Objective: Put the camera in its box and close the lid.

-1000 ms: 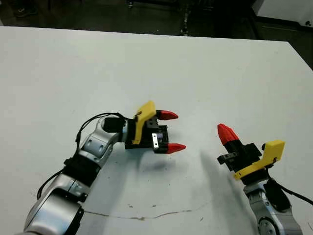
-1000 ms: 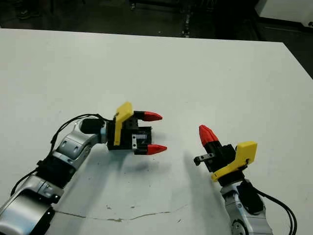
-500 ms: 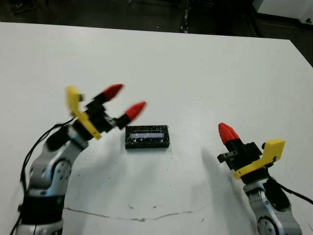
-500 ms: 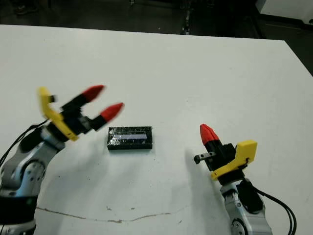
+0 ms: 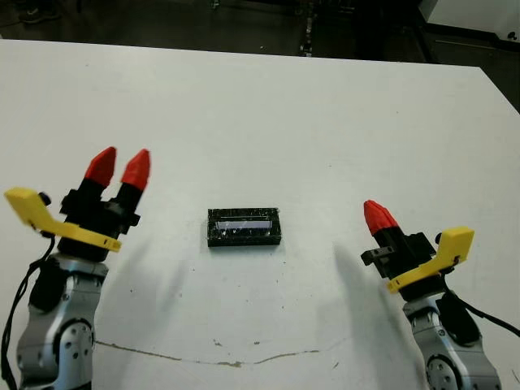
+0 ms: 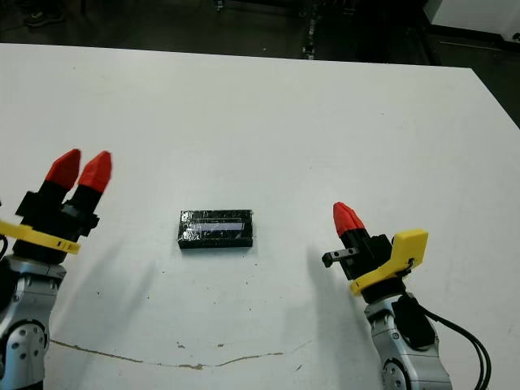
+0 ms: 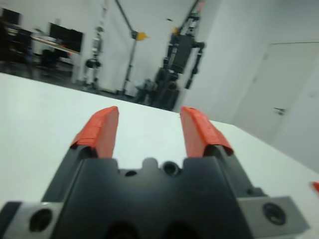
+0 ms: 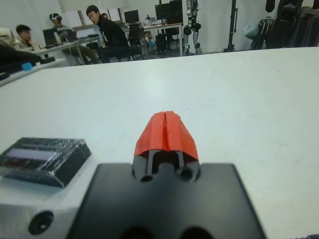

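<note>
Two grippers, both empty, flank one closed package on the tabletop [image 5: 268, 97]. My left gripper [image 5: 119, 170] is raised near the left edge, tips pointing up and away, its fingers [image 7: 102, 130] spread with a plain gap between them; I judge it sits clear so the package is unobstructed. The lid [image 5: 244, 227] lies flat around mid-table, somewhat toward the near edge, between my two arms and touching neither. It covers the box completely, so neither the white tray nor the camera can be seen; whether the camera is inside I cannot tell, though the seated lid suggests the job is finished. My right gripper [image 5: 375, 218] hovers near the near-right corner, its fingers [image 8: 166, 130] pressed together on nothing, parked out of the way.
</note>
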